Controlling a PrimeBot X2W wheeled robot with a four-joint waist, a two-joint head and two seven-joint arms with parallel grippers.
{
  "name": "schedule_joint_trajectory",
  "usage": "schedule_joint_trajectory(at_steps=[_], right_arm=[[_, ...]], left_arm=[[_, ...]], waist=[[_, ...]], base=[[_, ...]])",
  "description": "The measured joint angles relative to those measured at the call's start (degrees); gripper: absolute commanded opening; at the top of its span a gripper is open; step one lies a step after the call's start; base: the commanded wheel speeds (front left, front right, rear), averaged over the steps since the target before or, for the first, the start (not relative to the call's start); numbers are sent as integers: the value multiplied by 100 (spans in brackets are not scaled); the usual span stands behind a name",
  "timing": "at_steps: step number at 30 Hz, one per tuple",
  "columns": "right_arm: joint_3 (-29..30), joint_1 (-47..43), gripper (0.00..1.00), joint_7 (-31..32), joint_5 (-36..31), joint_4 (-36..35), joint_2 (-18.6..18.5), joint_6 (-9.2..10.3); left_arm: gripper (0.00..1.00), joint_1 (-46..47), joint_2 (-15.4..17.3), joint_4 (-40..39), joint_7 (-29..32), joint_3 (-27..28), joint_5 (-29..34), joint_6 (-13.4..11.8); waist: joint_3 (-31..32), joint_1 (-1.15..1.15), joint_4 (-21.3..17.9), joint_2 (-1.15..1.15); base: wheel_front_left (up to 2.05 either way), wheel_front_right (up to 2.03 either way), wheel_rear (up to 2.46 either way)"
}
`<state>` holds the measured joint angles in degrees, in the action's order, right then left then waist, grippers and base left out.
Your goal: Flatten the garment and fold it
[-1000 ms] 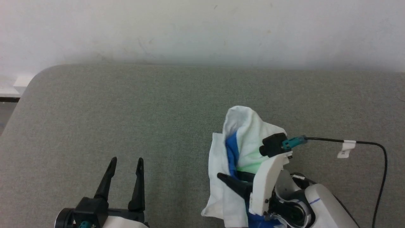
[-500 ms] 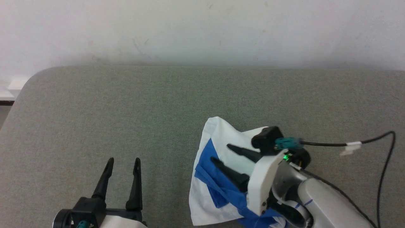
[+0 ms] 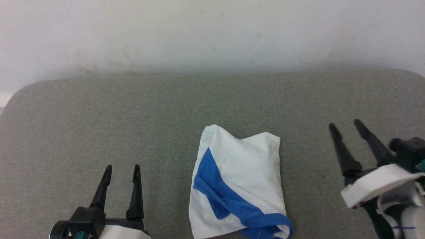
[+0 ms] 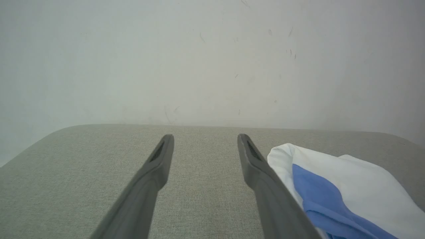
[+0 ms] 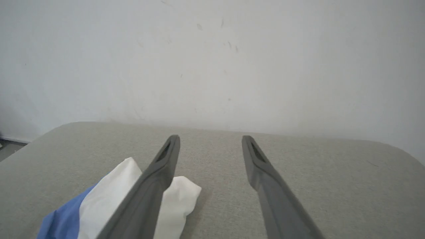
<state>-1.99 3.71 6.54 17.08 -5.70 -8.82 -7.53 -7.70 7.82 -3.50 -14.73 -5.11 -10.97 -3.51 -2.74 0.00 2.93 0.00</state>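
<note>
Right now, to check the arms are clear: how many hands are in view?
2. The left hand is lower left, the right hand at right; both open, clear of the garment between them.

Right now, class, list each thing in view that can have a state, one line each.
garment: folded into a loose bundle, blue sleeve showing, lying free on the grey cushion.
left gripper: open, empty, apart from the garment.
right gripper: open, empty, apart from the garment.
</note>
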Motion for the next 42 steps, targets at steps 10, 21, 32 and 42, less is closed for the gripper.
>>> schedule_joint_trajectory(at_steps=[10,21,32,42], right_arm=[[1724,-369,100,1763,933,582,215,0],[1823,132,100,4434,3160,1993,564,1],[145,836,100,3788,4450,3348,575,0],[-612,1140,0,2951,3357,3506,377,-8]], left_arm=[[100,-1,-1,58,0,152,42,-1],[100,2,-57,120,0,152,48,4],[100,93,-141,189,0,121,82,143],[100,124,-215,211,0,177,100,147]], waist=[[20,0,-4,0],[-9,0,257,0],[-139,0,510,0],[-182,1,445,0]], base=[[0,0,0],[0,0,0],[0,0,0],[0,0,0]])
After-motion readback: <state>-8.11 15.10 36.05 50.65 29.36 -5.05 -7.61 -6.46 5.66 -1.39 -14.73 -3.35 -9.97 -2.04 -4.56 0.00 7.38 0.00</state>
